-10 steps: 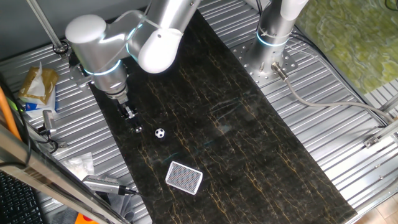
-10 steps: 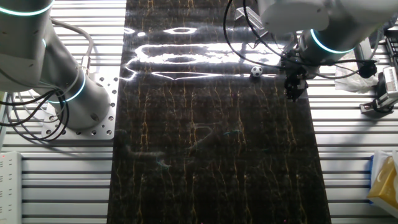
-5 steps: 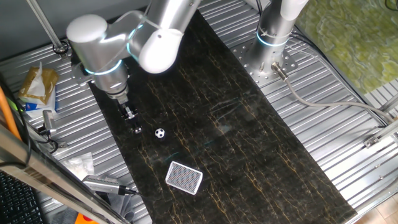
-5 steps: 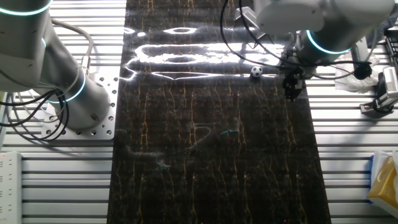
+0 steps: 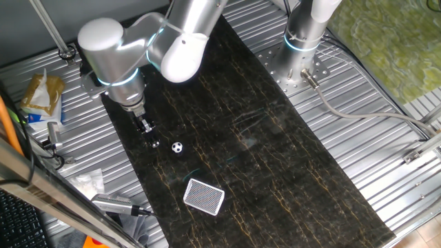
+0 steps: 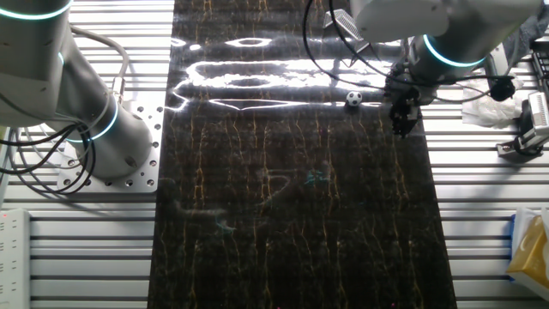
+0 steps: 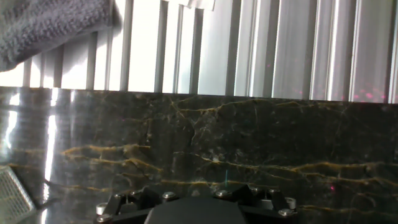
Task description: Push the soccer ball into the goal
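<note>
The small black-and-white soccer ball (image 5: 177, 147) lies on the dark marble mat, also seen near the bright glare in the other fixed view as the ball (image 6: 353, 99). My gripper (image 5: 154, 142) hangs just left of it, tip low over the mat, fingers wide apart with nothing held. From the other side the gripper (image 6: 400, 127) stands to the right of the ball, a short gap apart. The goal (image 5: 204, 197), a white-rimmed mesh rectangle, lies flat below and to the right of the ball. Its corner, the goal (image 7: 10, 194), shows at the hand view's lower left; the ball is out of that view.
Ribbed metal table (image 5: 358, 103) surrounds the mat (image 5: 262, 158). A second arm's base (image 5: 303, 41) stands at the back right. Packets and tools (image 5: 41, 96) lie along the left edge. A grey cloth (image 7: 50, 25) sits beyond the mat's edge.
The arm's upper body has shifted slightly right, and the gripper tip has edged a little towards the ball. The ball and goal have stayed put.
</note>
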Robot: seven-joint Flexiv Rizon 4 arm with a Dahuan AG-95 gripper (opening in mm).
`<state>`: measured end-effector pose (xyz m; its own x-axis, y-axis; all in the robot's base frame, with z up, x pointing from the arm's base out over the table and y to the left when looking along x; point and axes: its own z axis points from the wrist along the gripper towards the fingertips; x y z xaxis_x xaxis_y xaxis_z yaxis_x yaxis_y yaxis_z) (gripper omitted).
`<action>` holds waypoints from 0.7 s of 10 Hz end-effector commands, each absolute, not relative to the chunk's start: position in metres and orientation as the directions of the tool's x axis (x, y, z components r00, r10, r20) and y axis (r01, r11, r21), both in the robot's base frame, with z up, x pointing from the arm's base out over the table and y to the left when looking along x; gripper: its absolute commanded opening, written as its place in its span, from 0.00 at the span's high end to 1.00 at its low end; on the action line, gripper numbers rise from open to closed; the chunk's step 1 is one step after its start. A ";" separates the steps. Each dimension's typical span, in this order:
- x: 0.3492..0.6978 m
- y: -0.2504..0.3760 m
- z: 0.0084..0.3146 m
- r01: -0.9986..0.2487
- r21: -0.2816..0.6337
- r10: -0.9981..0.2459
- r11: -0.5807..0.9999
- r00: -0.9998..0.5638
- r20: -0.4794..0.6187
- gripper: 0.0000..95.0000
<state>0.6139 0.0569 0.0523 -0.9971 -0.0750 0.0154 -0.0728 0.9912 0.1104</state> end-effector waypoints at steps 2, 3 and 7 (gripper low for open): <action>0.612 0.055 0.053 -0.179 0.087 -0.180 0.980 -0.984 -0.004 0.40; 0.612 0.055 0.053 -0.215 0.093 -0.215 0.972 -0.977 -0.007 0.20; 0.612 0.055 0.053 -0.245 0.092 -0.247 0.965 -0.969 0.005 0.20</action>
<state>0.6123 0.0550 0.0535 -0.9670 -0.2546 0.0066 -0.2530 0.9632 0.0913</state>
